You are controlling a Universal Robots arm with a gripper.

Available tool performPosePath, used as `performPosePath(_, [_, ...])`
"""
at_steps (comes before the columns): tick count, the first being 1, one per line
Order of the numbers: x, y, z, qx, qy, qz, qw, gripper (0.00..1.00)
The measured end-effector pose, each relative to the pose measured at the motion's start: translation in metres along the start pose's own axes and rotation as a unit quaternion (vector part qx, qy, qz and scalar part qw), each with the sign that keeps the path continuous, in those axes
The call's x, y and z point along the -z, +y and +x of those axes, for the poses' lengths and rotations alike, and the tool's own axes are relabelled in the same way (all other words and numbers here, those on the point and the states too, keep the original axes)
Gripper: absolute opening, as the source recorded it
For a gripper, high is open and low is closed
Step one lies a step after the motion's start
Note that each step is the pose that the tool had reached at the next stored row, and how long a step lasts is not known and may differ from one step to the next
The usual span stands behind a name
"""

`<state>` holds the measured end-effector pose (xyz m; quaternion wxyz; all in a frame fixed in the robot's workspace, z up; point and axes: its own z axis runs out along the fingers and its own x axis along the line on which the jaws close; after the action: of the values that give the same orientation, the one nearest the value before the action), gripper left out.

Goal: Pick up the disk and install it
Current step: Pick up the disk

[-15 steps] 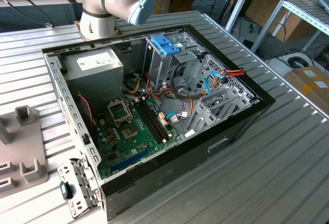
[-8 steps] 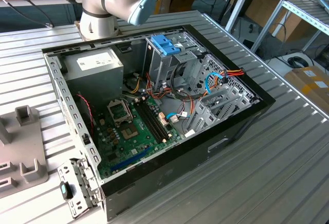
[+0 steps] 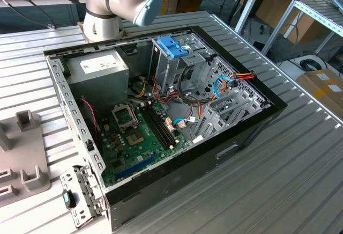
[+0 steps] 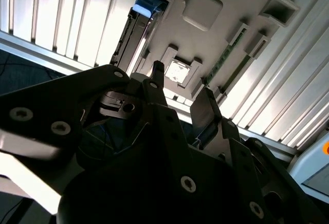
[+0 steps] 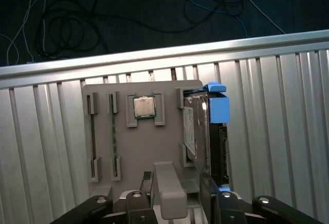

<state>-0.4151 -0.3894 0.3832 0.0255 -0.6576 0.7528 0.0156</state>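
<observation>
The disk (image 5: 201, 126) stands on its edge in a slot of the grey holder (image 5: 103, 131). It has a silver face, a white label and a blue frame (image 5: 218, 108) at one end. In the second wrist view the disk (image 4: 132, 34) is a dark slab with a blue tip. My gripper (image 5: 176, 180) hovers above the holder's near end, open, with nothing between its fingers (image 5: 205, 183). One finger lines up with the disk's near end, without touching it. The open gripper (image 4: 181, 80) also appears in the second wrist view, well above the holder.
The holder also carries a processor chip (image 5: 144, 107) and two memory sticks (image 5: 114, 136). An open computer case (image 3: 161, 110) lies on the ribbed metal table (image 3: 278, 180), with a drive cage and blue latch (image 3: 172, 46). The grey holder (image 3: 21, 153) sits at the exterior view's left. Cables lie beyond the table edge (image 5: 154, 54).
</observation>
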Motion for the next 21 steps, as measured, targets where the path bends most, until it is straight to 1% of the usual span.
performPosePath(21, [-0.0051,0.0001,0.0003,0.000,0.0000,0.0000,1.0000,0.48])
